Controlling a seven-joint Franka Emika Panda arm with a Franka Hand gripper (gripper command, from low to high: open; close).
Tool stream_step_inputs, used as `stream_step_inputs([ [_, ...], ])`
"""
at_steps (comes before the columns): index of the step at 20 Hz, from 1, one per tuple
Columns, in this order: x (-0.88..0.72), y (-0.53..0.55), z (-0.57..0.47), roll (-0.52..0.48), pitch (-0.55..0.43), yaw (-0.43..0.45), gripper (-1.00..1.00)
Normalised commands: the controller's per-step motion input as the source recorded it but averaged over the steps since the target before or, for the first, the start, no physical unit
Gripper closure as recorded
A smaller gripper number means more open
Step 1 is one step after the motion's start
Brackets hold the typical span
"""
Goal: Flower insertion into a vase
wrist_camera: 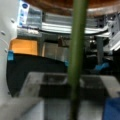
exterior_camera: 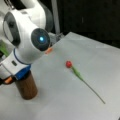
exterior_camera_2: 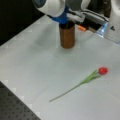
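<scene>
So the arm is parked right over the vase [exterior_camera: 26,87], the brown wood-look cylinder standing upright near the counter [exterior_camera: 82,50] edge on a front view's left. The claw itself is tucked behind the big white wrist joint in both front views, but it's closed. In the wrist view a green stem [wrist_camera: 76,57] runs straight up and down through the middle of the frame, right in front of the camera, with the brown rim of the vase [wrist_camera: 62,5] across the top. The claw is pinching that stem.

A red tulip [exterior_camera: 82,77] lies flat on the counter, well apart from the vase and the arm. Its red head [exterior_camera: 68,64] sits near the counter's middle, and its long thin stem runs diagonally away towards the near right corner in a front view. In a front view the same flower [exterior_camera_2: 82,83] lies with its head [exterior_camera_2: 102,70] pointing to that view's right.

Plenty of bare white counter all around the flower, with nothing crowding it.
</scene>
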Motion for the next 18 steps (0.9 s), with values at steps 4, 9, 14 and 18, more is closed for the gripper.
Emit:
stream_step_inputs([
  [4, 0.29, 0.02, 0.01, 0.029, 0.038, -0.163, -1.0],
  [9, 0.33, 0.01, 0.06, 0.017, 0.069, -0.154, -1.0],
  [14, 0.37, 0.08, 0.06, 0.01, 0.006, -0.156, -1.0],
  [18, 0.5, 0.22, 0.07, 0.01, -0.211, -0.192, -1.0],
])
